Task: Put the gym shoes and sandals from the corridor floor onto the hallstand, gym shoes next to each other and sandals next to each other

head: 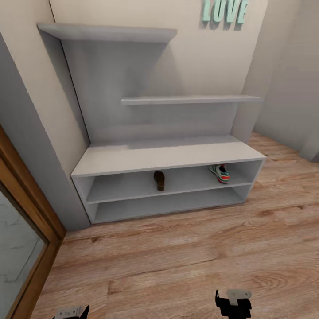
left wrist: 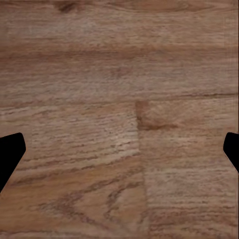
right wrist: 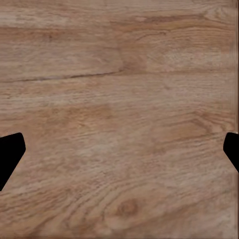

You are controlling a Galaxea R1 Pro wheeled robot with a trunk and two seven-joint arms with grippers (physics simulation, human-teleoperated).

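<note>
- Looking down from the head view, the hallstand [head: 168, 155] takes up the middle of the frame, pale grey, with its two stepped wall shelves climbing toward the upper left and a teal "LOVE" sign [head: 224, 10] at the top edge.
- One dark brown sandal [head: 159, 180] sits on the upper of the two low open shelves, about centre frame, and it looks turned up on its side, though it's too small to be sure.
- One gym shoe [head: 220, 173] is on that same shelf over toward the right end, well apart from the sandal.
- So roughly half done by the look of it: one of each pair is racked, and the other gym shoe and other sandal have yet to join them, each next to its mate.
- The corridor floor [head: 177, 261] in front of the rack is plain wood plank.
- The left gripper [left wrist: 119, 149] has its dark fingertips out at the far edges of the wrist view, so it's spread wide, with nothing but floor between them.
- The right gripper [right wrist: 119, 149] is the same deal: wide apart, carrying nothing, pointing at planks.
- Both grippers just peek in at the bottom edge of the head view.
</note>
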